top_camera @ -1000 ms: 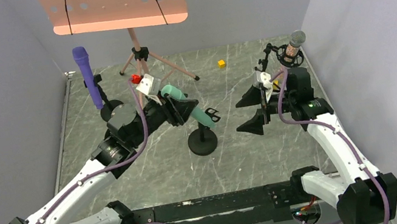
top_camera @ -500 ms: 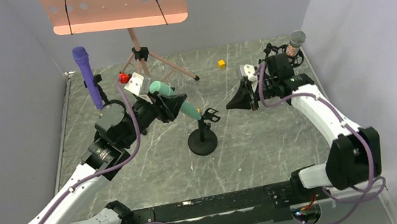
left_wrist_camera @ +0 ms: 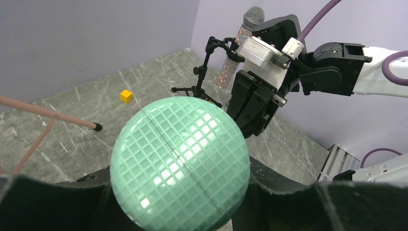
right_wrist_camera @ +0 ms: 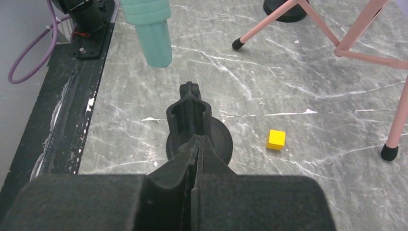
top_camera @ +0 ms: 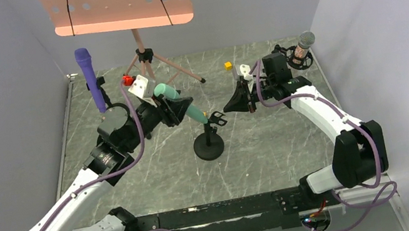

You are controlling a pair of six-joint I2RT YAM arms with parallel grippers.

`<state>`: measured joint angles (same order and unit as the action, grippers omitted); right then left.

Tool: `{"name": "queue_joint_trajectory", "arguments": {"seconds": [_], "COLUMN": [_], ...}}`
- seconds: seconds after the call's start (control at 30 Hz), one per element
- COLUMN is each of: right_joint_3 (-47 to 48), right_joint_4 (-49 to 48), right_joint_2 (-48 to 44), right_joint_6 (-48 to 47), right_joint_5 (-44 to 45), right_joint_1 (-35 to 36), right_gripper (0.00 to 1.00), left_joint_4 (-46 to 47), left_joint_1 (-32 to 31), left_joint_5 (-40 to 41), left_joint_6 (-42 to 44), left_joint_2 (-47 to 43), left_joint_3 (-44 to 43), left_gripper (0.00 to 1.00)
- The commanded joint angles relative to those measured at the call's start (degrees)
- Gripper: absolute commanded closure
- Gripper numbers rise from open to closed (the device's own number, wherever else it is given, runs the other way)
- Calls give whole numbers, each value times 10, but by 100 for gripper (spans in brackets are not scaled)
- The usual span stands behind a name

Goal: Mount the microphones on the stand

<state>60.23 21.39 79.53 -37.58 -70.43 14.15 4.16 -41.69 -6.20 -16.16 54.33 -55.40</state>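
Narrow gap at clip (right_wrist_camera: 191,113) between teal microphone (right_wrist_camera: 150,33) and right tool (right_wrist_camera: 197,140)

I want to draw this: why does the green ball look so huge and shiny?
Left wrist view: the teal microphone sits right at the lens, so its head looms, with pale glare patches. Top view: it looks small, without glare.

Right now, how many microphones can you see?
3. The purple microphone stands upright at back left; the teal microphone is held by the left gripper above the middle stand; the glittery microphone is mounted at back right. None looks hidden.
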Motion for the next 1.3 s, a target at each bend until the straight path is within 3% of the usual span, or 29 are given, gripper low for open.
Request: {"name": "queue_joint_trajectory", "arguments": {"seconds": [0.0, 0.4, 1.0, 1.27], "right_joint_3": [-5, -21, -38, -43], "right_joint_4": [-47, -33, -32, -32], "right_joint_2": [10, 27, 16, 12], "right_joint_6": [22, 2, -19, -21], "right_joint_5": [-1, -4, -2, -5], "right_joint_1": [6, 22, 23, 24], "right_gripper": [100, 100, 66, 63], "left_joint_4": [49, 83, 150, 156], "left_joint_1": [3, 3, 4, 6], "left_joint_5": [-11, -22, -41, -43], "left_joint_6": [2, -9, -36, -43], "left_joint_2": [2, 24, 89, 105], "left_joint_3": [-20, -19, 3, 22], "left_gripper": [100, 100, 100, 100]}}
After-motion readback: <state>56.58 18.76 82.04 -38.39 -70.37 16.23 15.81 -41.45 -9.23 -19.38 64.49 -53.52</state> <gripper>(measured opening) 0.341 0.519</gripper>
